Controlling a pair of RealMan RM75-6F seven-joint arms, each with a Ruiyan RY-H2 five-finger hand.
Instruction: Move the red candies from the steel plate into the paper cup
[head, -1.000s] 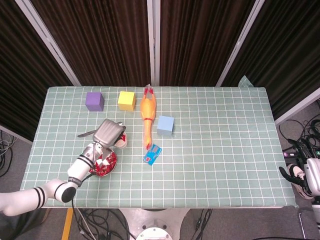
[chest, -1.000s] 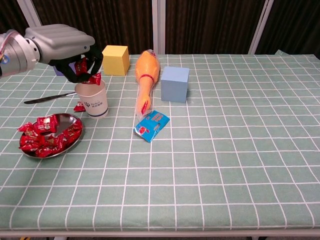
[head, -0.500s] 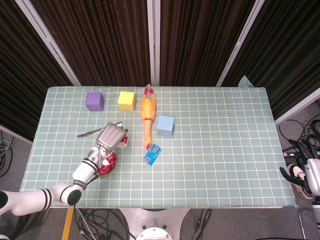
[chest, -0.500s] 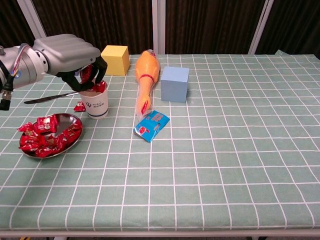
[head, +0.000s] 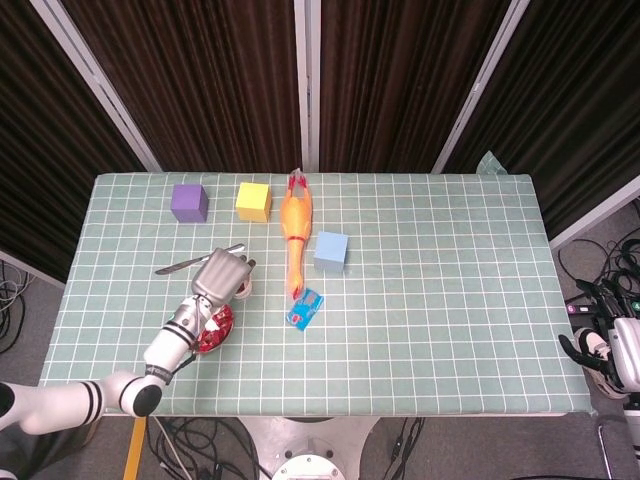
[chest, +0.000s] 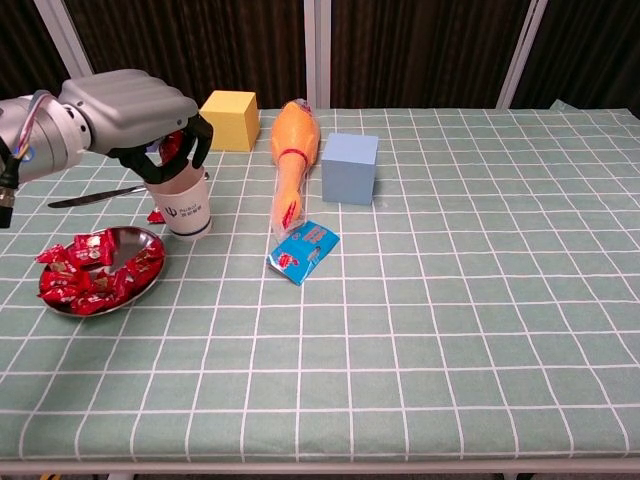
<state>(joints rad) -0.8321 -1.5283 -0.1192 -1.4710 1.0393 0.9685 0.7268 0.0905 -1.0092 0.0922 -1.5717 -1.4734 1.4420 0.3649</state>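
The white paper cup (chest: 183, 208) stands just right of the steel plate (chest: 148, 283), which holds several red candies (chest: 85, 268). My left hand (chest: 130, 108) hovers right over the cup's mouth, fingers curled down around the rim, and pinches a red candy (chest: 172, 148) between them. Another red candy (chest: 155, 215) lies on the cloth against the cup's left side. In the head view the left hand (head: 222, 274) hides most of the cup, with the plate (head: 214, 327) below it. My right hand (head: 590, 352) hangs off the table's right edge, holding nothing.
A knife (chest: 95, 195) lies left of the cup. Behind stand a yellow cube (chest: 231, 119), a purple cube (head: 189, 201), a rubber chicken (chest: 291, 160) and a light-blue cube (chest: 349, 167). A blue snack packet (chest: 304, 250) lies right of the cup.
My left hand has come down and slightly toward the plate, settling over the cup's mouth. One of the two red candies seen at its fingers no longer shows.
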